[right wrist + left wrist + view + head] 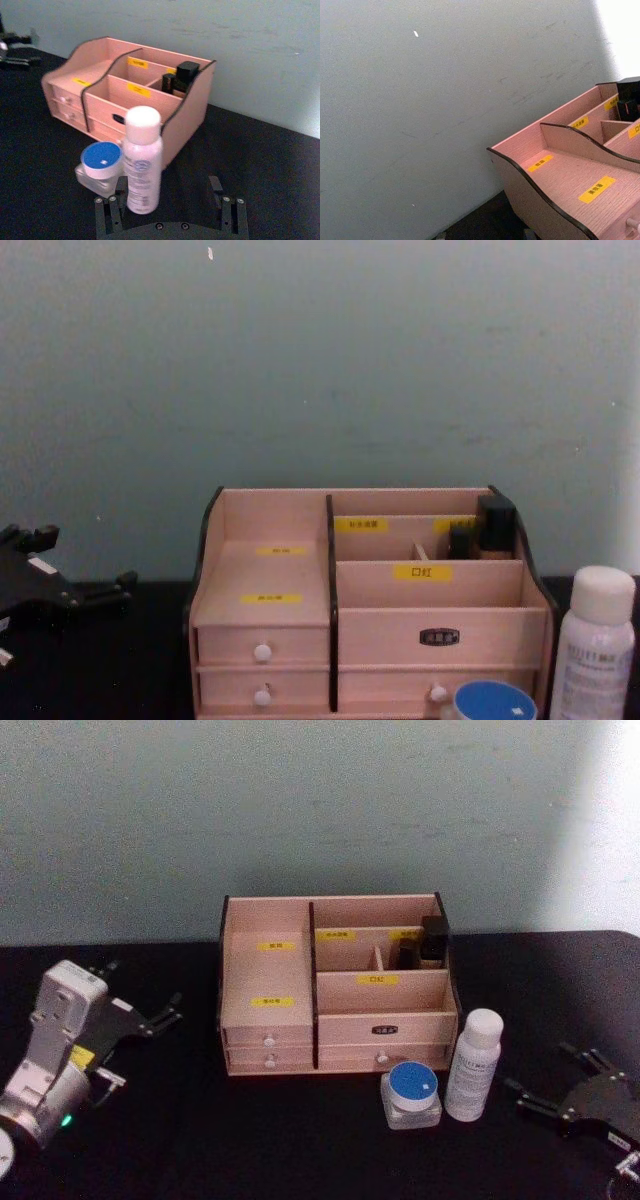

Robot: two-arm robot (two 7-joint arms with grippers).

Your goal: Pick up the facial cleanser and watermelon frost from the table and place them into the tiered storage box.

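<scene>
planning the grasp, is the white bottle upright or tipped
Upright: the white bottle stands on its base, cap up, beside the blue-lidded jar.

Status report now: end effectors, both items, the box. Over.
Left end effector open, right end effector open, both empty. White bottle, blue-lidded jar on table before storage box. Nothing blocking.

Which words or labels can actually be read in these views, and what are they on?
"口红": yellow label on the front right compartment of the tiered storage box.
Other yellow labels, the dark plate and the print on the white bottle: too blurred to read.
</scene>
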